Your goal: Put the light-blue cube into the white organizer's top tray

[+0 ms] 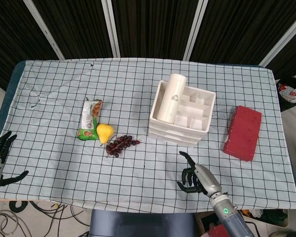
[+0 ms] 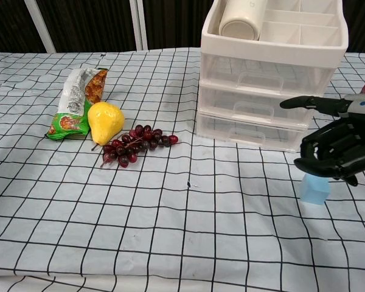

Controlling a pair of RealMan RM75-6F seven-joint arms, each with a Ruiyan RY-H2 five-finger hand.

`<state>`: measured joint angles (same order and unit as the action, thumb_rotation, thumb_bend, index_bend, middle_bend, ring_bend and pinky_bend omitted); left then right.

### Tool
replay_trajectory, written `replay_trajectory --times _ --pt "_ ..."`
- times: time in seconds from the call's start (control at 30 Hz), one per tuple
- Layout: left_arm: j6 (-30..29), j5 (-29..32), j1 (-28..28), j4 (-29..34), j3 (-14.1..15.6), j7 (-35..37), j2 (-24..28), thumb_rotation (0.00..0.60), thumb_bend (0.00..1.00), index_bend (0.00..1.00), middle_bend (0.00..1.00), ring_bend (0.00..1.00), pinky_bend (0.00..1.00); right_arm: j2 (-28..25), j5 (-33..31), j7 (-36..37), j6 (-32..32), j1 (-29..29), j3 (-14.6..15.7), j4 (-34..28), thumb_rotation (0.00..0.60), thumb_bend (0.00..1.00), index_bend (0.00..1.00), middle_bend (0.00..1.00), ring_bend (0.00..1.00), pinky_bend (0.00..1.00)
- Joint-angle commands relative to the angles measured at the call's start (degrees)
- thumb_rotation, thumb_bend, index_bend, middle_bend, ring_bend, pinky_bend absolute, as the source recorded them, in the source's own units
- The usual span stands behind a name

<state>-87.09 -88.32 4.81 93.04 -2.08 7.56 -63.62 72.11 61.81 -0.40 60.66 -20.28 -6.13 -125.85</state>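
Observation:
The light-blue cube sits on the checked cloth in front of the white organizer, seen in the chest view. My right hand hovers over it, fingers curled downward with their tips well above the cube and one finger stretched out toward the organizer. In the head view the right hand covers the cube. The organizer has three drawers and a divided top tray; a white cylinder lies in the tray's left side. My left hand hovers at the table's left edge, fingers spread, holding nothing.
A red brick lies right of the organizer. Left of centre are a snack packet, a yellow pear and dark grapes. The table's front edge runs close behind my right hand.

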Motion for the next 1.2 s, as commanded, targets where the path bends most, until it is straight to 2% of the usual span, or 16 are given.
replay_trajectory --times 0.03,0.43,0.83,1.07,1.2 --pt "0.0 0.0 0.0 0.0 0.0 -0.1 0.0 0.6 0.02 0.0 0.0 0.0 0.0 -0.5 0.7 0.8 -0.3 0.2 0.4 -0.1 0.6 0.29 0.0 0.64 0.68 0.71" --pt "-0.5 -0.2 -0.1 -0.2 -0.1 0.6 0.1 0.6 0.02 0.0 0.0 0.0 0.0 0.2 0.7 1.0 -0.2 0.0 1.1 0.9 0.6 0.29 0.0 0.65 0.69 0.71" --pt "-0.6 -0.3 -0.1 -0.3 -0.2 0.8 0.1 0.6 0.02 0.0 0.0 0.0 0.0 3.0 -1.5 0.2 0.9 -0.9 0.2 2.3 0.6 0.29 0.0 0.67 0.72 0.71" --pt "-0.5 -0.2 0.0 -0.3 -0.2 0.9 0.1 0.6 0.02 0.0 0.0 0.0 0.0 6.8 -4.8 -0.2 2.4 -2.3 -2.5 4.0 0.6 0.32 0.0 0.81 0.85 0.74" --pt "-0.3 0.0 0.0 -0.2 -0.2 1.0 0.2 0.6 0.02 0.0 0.0 0.0 0.0 10.1 -8.9 -0.6 3.0 -3.9 -4.9 4.8 0.6 0.35 0.0 0.83 0.86 0.76"
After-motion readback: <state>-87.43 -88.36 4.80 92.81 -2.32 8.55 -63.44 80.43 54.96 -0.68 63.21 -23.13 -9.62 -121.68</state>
